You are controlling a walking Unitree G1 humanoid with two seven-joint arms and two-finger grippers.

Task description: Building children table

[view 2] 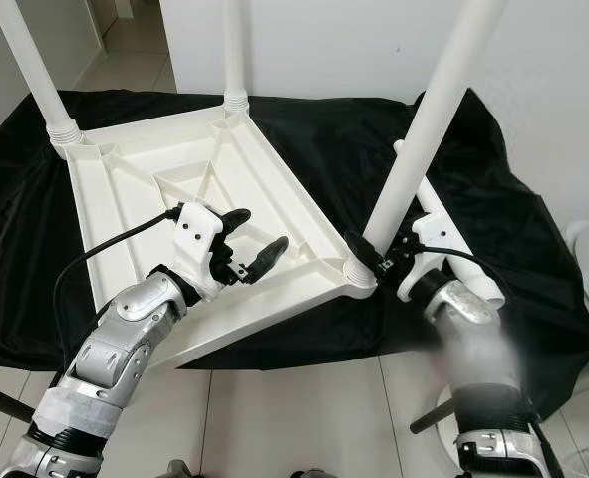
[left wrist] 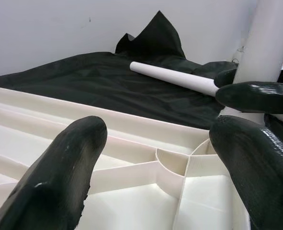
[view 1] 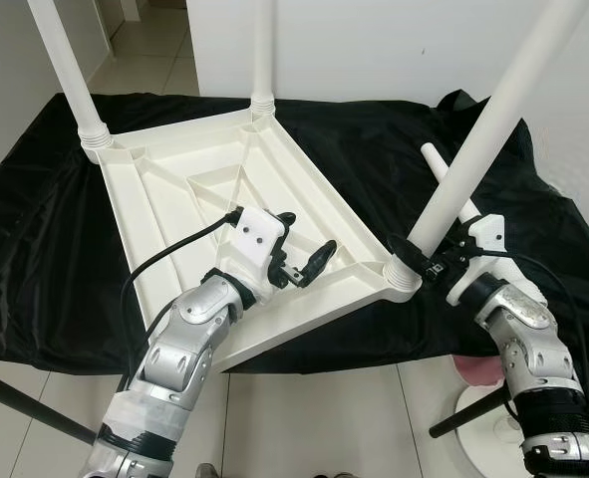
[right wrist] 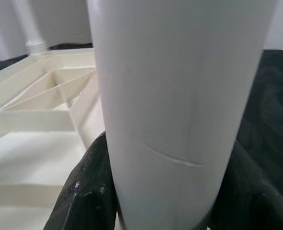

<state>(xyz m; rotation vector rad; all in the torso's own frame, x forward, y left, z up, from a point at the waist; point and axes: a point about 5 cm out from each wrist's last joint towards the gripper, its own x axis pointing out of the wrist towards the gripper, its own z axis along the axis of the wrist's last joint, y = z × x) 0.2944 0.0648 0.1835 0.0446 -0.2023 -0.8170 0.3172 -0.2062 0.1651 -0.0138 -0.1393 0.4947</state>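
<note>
We count one white table frame [view 1: 274, 199] lying upside down, three legs [view 1: 473, 164] standing in its corners, one loose leg [left wrist: 175, 77] beyond our right gripper [view 1: 436, 261], and one black cloth [view 1: 374, 149].

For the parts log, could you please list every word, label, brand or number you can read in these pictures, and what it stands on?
None can be read.
The upturned white tabletop, its legs, the loose leg and the black cloth carry no print.
The left gripper and right gripper show no legible marking.
</note>
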